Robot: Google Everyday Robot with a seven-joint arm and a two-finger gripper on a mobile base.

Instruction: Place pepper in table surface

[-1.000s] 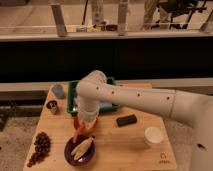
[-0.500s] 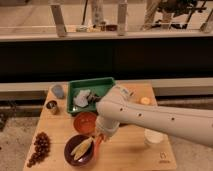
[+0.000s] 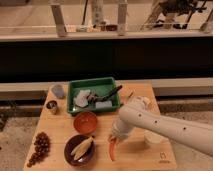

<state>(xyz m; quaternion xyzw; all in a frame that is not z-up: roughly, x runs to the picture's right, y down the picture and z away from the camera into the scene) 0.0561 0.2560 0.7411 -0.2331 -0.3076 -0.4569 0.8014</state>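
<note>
The robot's white arm [image 3: 165, 125] runs off the right edge of the frame and blocks part of the surface [image 3: 60, 131] behind it. The gripper [image 3: 115, 137], at the arm's lower end above the front of the surface, is largely masked by the wrist. The upper end of the pepper [image 3: 112, 149] vanishes under it. A pale cup [image 3: 152, 139] is half covered. Items in the green tray [image 3: 95, 82] are blurred beyond naming.
</note>
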